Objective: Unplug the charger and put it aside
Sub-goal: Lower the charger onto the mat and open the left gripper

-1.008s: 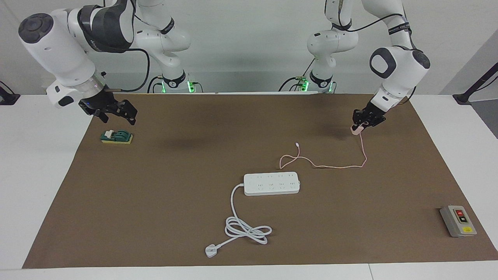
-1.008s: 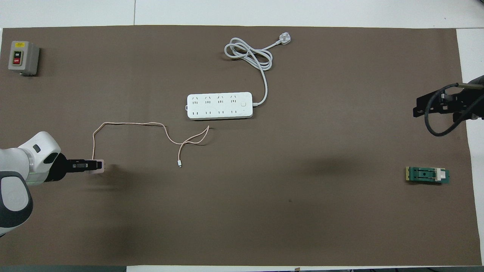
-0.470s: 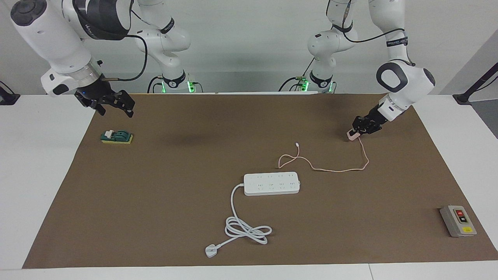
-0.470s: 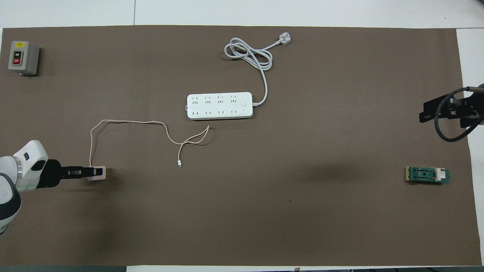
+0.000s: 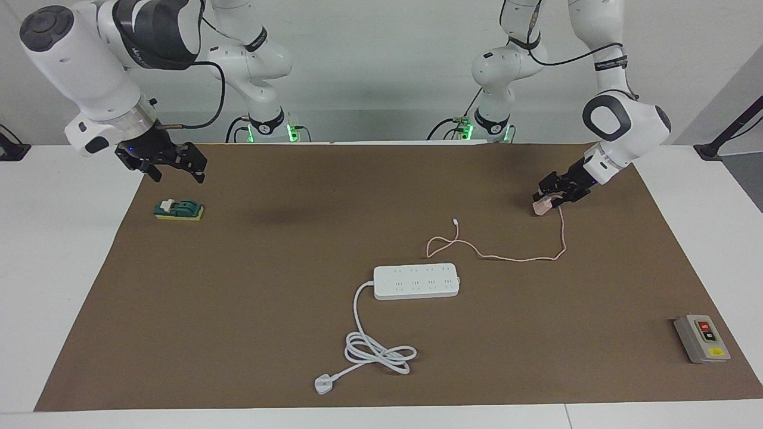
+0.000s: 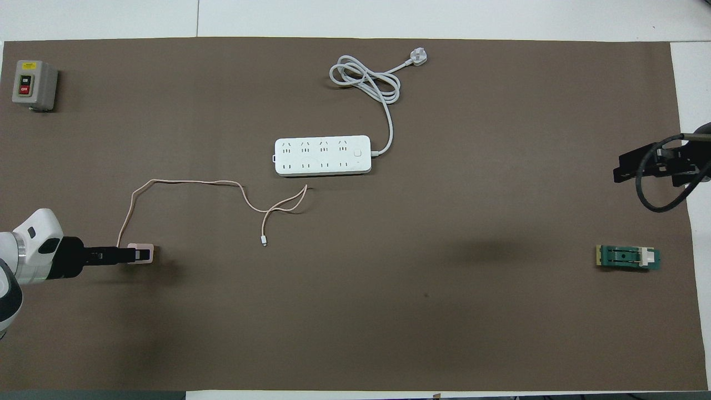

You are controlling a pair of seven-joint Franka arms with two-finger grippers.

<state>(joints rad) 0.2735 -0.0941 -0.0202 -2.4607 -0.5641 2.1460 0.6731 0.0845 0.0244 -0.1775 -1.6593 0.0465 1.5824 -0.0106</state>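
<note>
One pink charger is seen resting on the brown mat, unplugged and nearer the robots than the single white power strip. It is being released by the left gripper. The right gripper is held open high above the mat, off to one side of one green block.

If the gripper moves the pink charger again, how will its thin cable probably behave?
The cable lies in loose curves on the mat, so it is probably floppy and would trail after the charger in the left gripper. It looks light and unlikely to move the power strip.
</note>
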